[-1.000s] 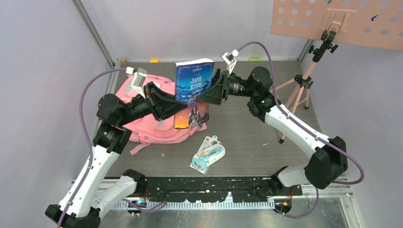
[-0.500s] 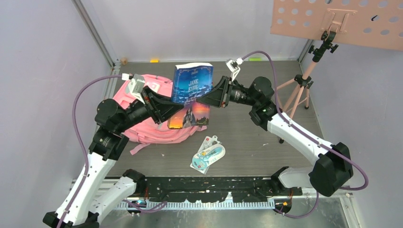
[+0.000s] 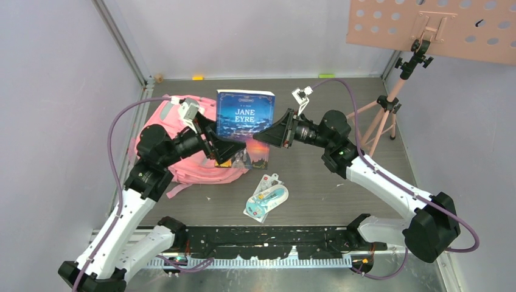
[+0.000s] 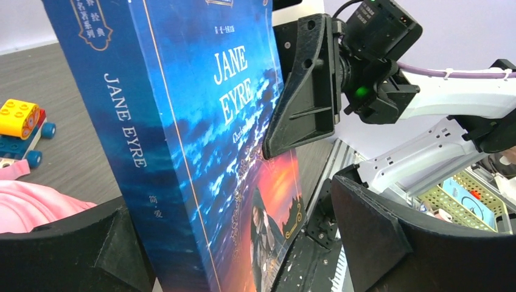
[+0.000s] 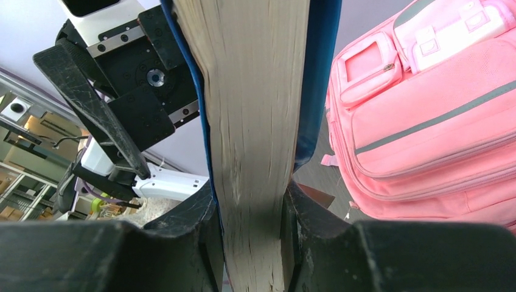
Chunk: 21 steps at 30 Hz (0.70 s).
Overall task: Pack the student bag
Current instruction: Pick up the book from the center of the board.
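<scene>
Right gripper clamps book (image 3: 244, 115) above grey table (image 3: 316, 176).

Out on the grey tabletop (image 3: 316, 182) lies a blister pack (image 3: 266, 201) with a light-blue item inside, flat near the front edge. At the back right stands a pink tripod stand (image 3: 384, 108), carrying a perforated pink board (image 3: 435, 27) up top. On the far side, a little toy of yellow and blue bricks on wheels (image 4: 22, 129) sits on the surface.
</scene>
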Available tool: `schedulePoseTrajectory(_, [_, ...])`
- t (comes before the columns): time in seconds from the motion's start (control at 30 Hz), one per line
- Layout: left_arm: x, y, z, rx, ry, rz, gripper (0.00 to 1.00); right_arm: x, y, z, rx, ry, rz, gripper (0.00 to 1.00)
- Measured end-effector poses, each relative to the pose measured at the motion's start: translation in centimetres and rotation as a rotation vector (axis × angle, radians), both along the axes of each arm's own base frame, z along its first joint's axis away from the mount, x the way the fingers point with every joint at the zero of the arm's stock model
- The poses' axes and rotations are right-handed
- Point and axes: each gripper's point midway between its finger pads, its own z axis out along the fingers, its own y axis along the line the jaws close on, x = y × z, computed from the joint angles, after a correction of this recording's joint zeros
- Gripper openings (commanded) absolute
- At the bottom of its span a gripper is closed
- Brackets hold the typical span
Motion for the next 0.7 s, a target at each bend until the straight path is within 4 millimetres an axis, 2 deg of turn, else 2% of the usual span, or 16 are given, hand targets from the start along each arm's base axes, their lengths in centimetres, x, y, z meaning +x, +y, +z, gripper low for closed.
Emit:
schedulePoseTrajectory(0.27, [0.6, -0.4, -2.5, 0.024, 0.064, 0.000, 0.98, -0.2, 0.0, 0.0, 0.006, 0.006, 0.011, 0.00])
schedulePoseTrajectory(0.33, [0.7, -0.6, -3.2, 0.030, 0.084, -0.007, 0.94, -0.3, 0.1, 0.0, 0.005, 0.007, 0.012, 0.01])
schedulePoseTrajectory(0.37, [0.7, -0.7, -3.5, 0.032, 0.093, -0.012, 0.86, -0.3, 0.1, 0.0, 0.005, 0.007, 0.012, 0.01])
schedulePoseTrajectory(0.5, [0.8, -1.1, -4.1, 0.018, 0.121, -0.025, 0.43, -0.4, 0.0, -0.1, 0.004, 0.007, 0.017, 0.00])
schedulePoseTrajectory(0.67, [0.3, -1.4, -4.0, -0.009, 0.131, -0.055, 0.03, -0.5, -0.4, -0.2, -0.003, -0.022, 0.001, 0.02])
schedulePoseTrajectory(0.7, [0.1, -1.4, -4.1, -0.011, 0.129, -0.060, 0.00, -0.4, -0.4, -0.2, -0.006, -0.026, -0.007, 0.07])
